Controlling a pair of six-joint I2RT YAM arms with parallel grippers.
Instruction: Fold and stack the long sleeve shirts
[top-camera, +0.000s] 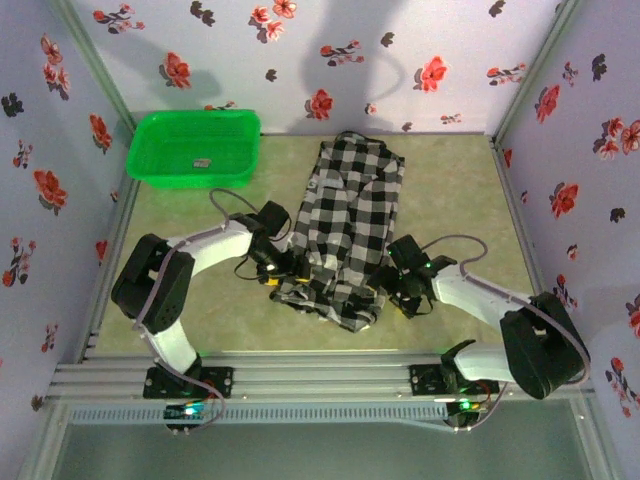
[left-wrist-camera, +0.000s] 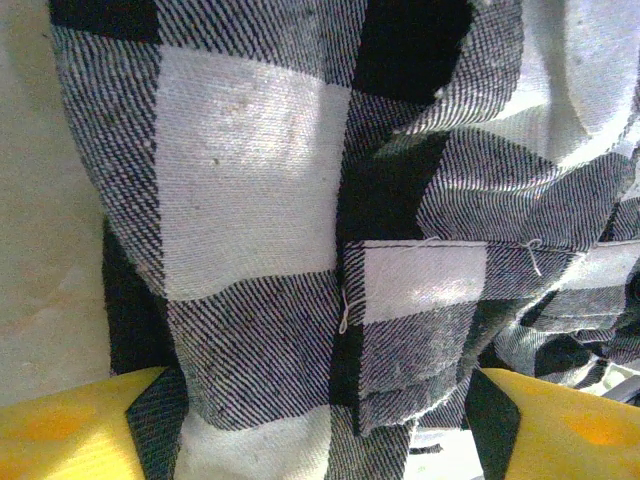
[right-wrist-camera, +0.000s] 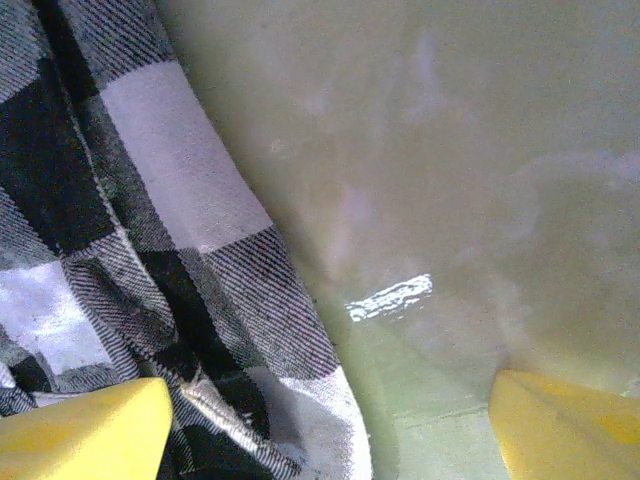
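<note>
**Twin White Arms, Black Joints, Yellow Fingertips**

The left arm (top-camera: 205, 245) and right arm (top-camera: 480, 295) share one build: glossy white link shells between bulky, rounded black joint housings. A thin grey cable (top-camera: 225, 200) loops above each forearm. Black base plates (top-camera: 190, 380) carry small green lights. The left end effector (top-camera: 272, 268) and right end effector (top-camera: 405, 290) are black, with bright yellow wedge-shaped plastic fingers (left-wrist-camera: 70, 425).
</note>
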